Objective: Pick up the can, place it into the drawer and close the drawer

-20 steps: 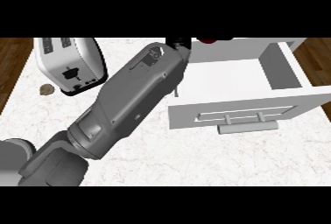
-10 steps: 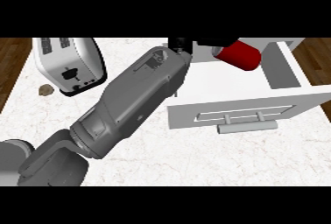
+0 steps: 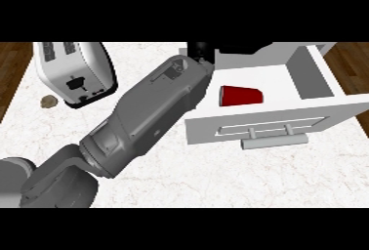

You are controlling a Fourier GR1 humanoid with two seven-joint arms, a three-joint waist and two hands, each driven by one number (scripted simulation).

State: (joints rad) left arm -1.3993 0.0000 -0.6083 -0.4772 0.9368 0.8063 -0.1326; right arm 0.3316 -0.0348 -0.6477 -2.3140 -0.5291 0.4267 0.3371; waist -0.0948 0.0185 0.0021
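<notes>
The red can (image 3: 240,96) lies on its side inside the open white drawer (image 3: 311,73), near the drawer's left wall. My left forearm crosses the counter from the lower left. Its black hand (image 3: 199,50) hangs at the drawer's back left corner, above and behind the can and apart from it. The fingers reach right along the drawer's back edge and hold nothing; the picture's top edge partly cuts them off. The drawer's front panel (image 3: 216,131) with its bar handle (image 3: 274,142) faces me. My right hand does not show.
A white toaster (image 3: 75,73) stands at the counter's back left, with a small brown round thing (image 3: 48,101) beside it. The white marble counter (image 3: 238,180) stretches in front of the drawer. Wooden floor (image 3: 14,68) shows past the left and right edges.
One second ago the can was barely in sight; half a second ago it was dropping from my left hand over the drawer's back. Now the can lies in the drawer, released. The arm has hardly moved.
</notes>
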